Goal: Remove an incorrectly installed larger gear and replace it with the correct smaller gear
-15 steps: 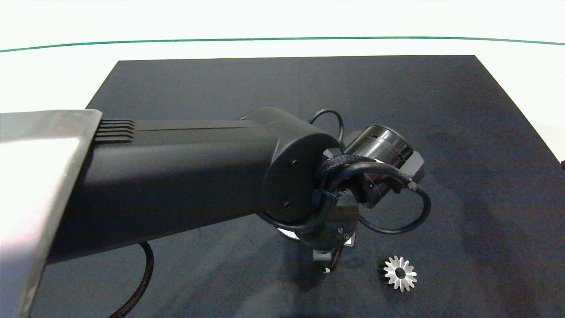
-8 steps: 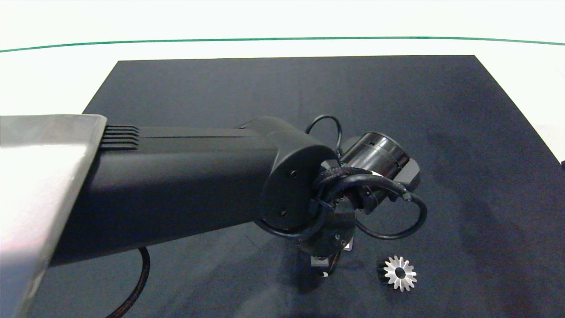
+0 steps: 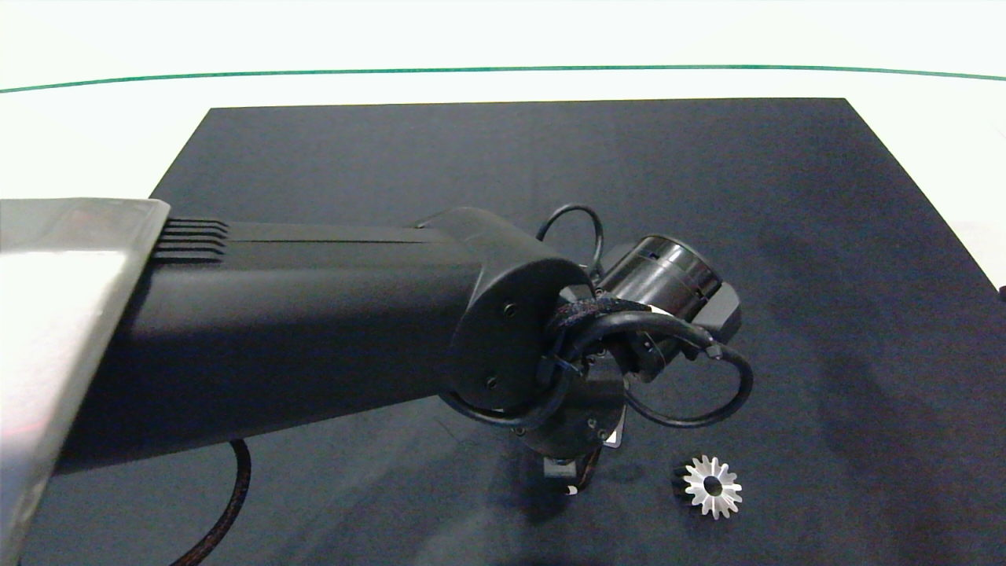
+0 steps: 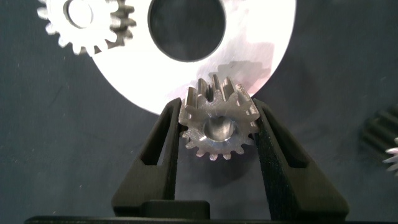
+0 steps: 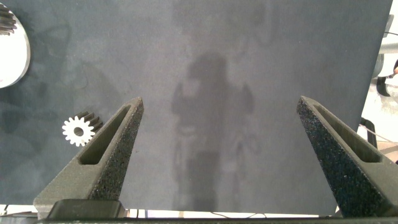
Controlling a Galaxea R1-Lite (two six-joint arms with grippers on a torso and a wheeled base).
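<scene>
While the left arm (image 3: 314,330) reaches in from the left side of the head view and covers much of the dark mat (image 3: 550,157), its wrist hangs low over the mat's near part, with black cables (image 3: 692,393) looping around it. From this camera the left gripper (image 4: 217,124) itself is hidden under the wrist. The left wrist view shows it plainly: its two dark fingers (image 4: 163,143) are clamped on the smaller gear (image 4: 217,127), one finger pressing each side of its stubby teeth, the gear's round centre hole facing the camera. The held gear sits just over the edge of a bright round metal plate (image 4: 249,56) that has a large dark hole (image 4: 186,28) through it. Another small grey gear (image 4: 84,22) lies at the plate's far edge, well apart from the held one.

Further right in the head view, the larger gear (image 3: 711,487) lies flat on the mat near its front edge, just beside the left wrist and touched by nothing, its bright star-like face turned up. It also shows at the side of the left wrist view (image 4: 388,146) and in the right wrist view (image 5: 79,130).

The right gripper (image 5: 217,162) hangs above bare mat with its fingers (image 5: 109,155) spread wide apart, holding nothing; the right arm does not appear in the head view.
</scene>
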